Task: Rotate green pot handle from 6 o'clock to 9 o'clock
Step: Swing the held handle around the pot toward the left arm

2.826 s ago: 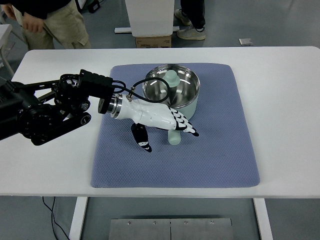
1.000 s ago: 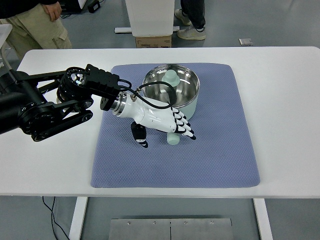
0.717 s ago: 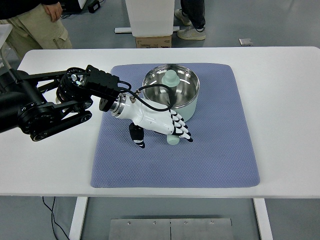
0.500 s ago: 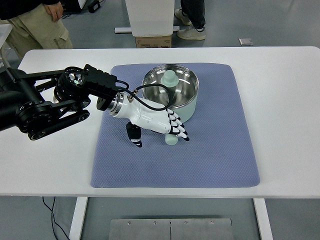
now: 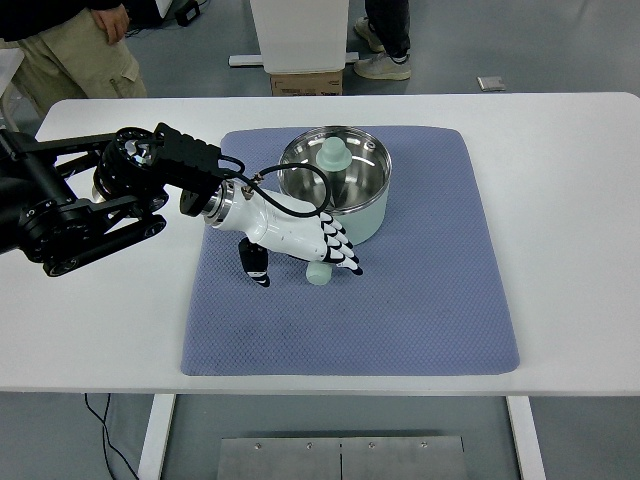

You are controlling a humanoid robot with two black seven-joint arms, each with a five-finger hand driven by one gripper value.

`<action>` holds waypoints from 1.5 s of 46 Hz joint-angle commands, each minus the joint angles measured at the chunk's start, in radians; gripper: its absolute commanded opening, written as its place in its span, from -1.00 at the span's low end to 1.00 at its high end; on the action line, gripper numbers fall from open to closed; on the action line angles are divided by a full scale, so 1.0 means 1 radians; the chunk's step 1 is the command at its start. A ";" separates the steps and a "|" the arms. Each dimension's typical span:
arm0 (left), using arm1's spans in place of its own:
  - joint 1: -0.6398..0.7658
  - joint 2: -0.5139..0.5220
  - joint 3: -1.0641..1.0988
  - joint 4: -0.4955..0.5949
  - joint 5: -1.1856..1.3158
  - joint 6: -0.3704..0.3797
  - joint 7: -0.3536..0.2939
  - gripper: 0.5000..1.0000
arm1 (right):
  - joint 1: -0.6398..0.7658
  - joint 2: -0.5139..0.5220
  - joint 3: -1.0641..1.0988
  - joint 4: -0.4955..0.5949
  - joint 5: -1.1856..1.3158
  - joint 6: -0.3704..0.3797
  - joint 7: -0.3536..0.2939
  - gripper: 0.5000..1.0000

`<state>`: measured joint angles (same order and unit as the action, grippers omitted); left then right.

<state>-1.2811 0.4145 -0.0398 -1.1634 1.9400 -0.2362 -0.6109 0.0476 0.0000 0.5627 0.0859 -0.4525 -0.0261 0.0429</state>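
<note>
A pale green pot [image 5: 335,178] with a steel inside stands on the blue mat [image 5: 420,290], at its far middle. A green knob-shaped piece sits inside the pot. Its green handle [image 5: 318,270] points toward the near left, roughly 7 o'clock, and only its end shows. My left hand [image 5: 300,240], white with black-tipped fingers [image 5: 340,252], lies over the handle with the fingers laid across it and the thumb [image 5: 254,266] hanging to the left. The right arm is out of view.
The black left arm [image 5: 90,200] lies over the white table's [image 5: 570,200] left part. A person stands beyond the far left corner [image 5: 70,50], another person's feet [image 5: 385,45] and a cardboard box [image 5: 305,82] are beyond the far edge.
My left hand has moved left and slightly farther away, and the pot has shifted left with it. The handle end has swung from straight near toward the near left.
</note>
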 commanded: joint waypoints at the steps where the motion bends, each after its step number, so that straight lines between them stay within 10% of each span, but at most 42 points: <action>1: 0.000 0.006 0.001 -0.001 0.007 0.000 0.000 1.00 | 0.000 0.000 0.000 0.000 0.000 0.000 0.000 1.00; 69: -0.040 -0.003 0.026 -0.002 0.229 0.002 0.000 1.00 | 0.000 0.000 0.000 0.000 0.000 0.000 0.000 1.00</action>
<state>-1.3209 0.4112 -0.0147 -1.1654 2.1607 -0.2345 -0.6107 0.0478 0.0000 0.5629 0.0859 -0.4525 -0.0261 0.0429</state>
